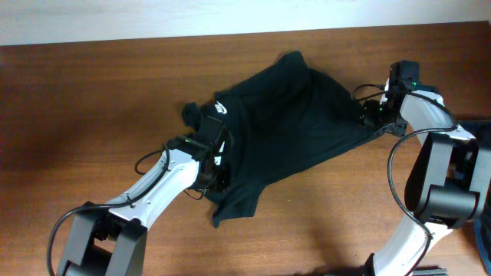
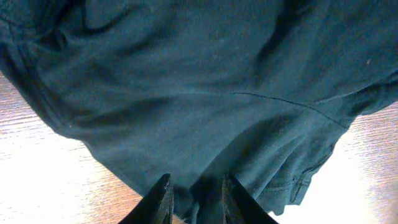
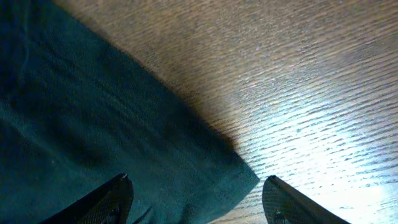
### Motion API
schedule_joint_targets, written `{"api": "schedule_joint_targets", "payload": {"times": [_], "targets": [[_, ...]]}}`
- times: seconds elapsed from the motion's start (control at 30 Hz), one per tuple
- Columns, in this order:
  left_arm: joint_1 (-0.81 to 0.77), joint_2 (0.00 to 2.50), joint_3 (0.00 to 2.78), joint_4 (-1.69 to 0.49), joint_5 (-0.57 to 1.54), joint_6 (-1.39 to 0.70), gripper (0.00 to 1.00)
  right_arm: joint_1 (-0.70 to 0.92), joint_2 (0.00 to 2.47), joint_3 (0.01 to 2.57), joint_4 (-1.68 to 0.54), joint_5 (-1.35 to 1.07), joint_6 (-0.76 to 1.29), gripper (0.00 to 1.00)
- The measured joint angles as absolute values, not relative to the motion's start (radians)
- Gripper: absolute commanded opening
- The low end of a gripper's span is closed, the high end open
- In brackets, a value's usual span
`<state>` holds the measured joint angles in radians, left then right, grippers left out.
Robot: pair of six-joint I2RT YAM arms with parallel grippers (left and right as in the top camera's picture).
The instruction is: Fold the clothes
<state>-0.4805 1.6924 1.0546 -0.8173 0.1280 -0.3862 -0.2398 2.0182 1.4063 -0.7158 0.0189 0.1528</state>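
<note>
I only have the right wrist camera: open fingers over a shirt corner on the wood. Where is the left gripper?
Observer: The left gripper sits on the black T-shirt's opposite side, at its left edge in the overhead view.
Operator: Holding cloth?
Observer: The left wrist view shows fabric between its fingers; whether it is pinched, I cannot tell.
Operator: Is the shirt flat?
Observer: No, overhead shows it bunched and creased.

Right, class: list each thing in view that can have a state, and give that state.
black T-shirt: rumpled, lying unevenly on the table, not yet neatly folded.
left pincer: nearly closed, pinching shirt fabric.
right pincer: open, straddling a corner of the shirt.
</note>
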Motion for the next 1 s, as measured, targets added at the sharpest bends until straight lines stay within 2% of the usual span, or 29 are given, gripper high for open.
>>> {"api": "schedule_joint_targets", "payload": {"times": [0.27, 0.33, 0.47, 0.53, 1.0], "targets": [[-0.480, 1.692, 1.055, -0.814, 0.128, -0.386, 0.27, -0.240, 2.071, 1.407, -0.712, 0.020, 0.177, 0.67], [-0.480, 1.692, 1.055, -0.814, 0.128, -0.386, 0.27, -0.240, 2.071, 1.408, -0.710, 0.019, 0.181, 0.53], [-0.480, 1.692, 1.055, -0.813, 0.128, -0.386, 0.27, -0.240, 2.071, 1.408, -0.722, 0.023, 0.184, 0.14], [-0.480, 1.692, 1.055, -0.813, 0.128, -0.386, 0.27, -0.240, 2.071, 1.410, -0.741, 0.022, 0.189, 0.04], [-0.480, 1.692, 1.055, -0.813, 0.124, -0.359, 0.28, -0.240, 2.072, 1.419, -1.016, 0.019, 0.276, 0.04]]}}
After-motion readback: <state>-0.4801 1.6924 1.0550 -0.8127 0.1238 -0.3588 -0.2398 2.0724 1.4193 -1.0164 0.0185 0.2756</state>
